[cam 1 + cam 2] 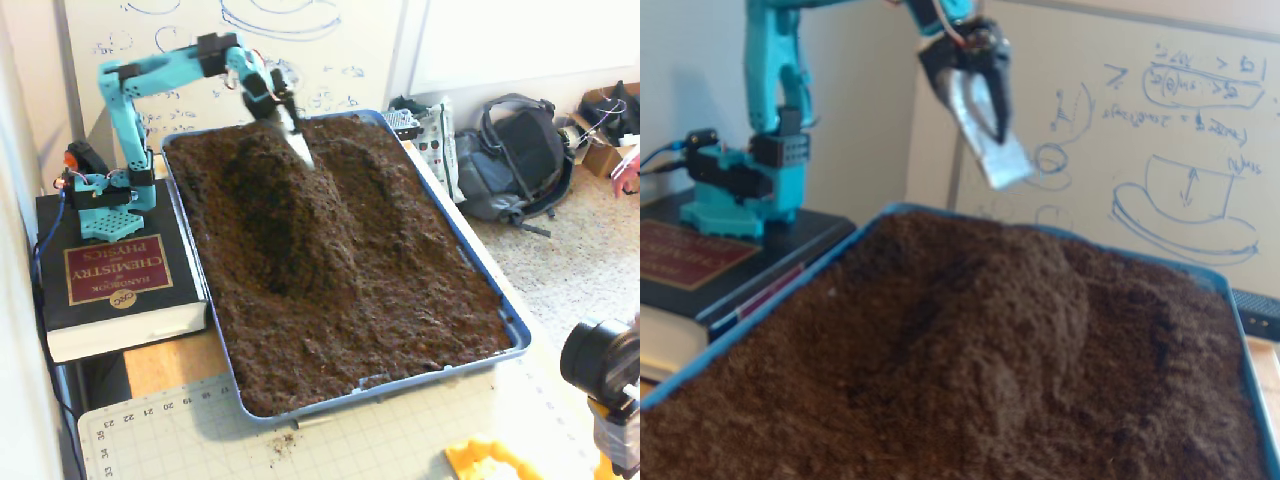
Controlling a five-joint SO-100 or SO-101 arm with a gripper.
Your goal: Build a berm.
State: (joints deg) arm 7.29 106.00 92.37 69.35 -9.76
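Dark brown crumbly soil fills the blue tray almost to the rim, and down its middle, running away from the near edge toward the whiteboard, rises the berm, a rounded ridge that also shows in the low fixed view. On the side nearer the arm a darker hollow lies against it, and a shallower trough runs along the other side. The turquoise arm stands on a thick chemistry handbook just beside the tray. Its gripper hangs in the air above the far end of the ridge, clear of the soil, and in the low view a pale flat scoop blade hangs from it, tilted. The jaws clamp the blade. A backpack lies on the floor beyond the tray.
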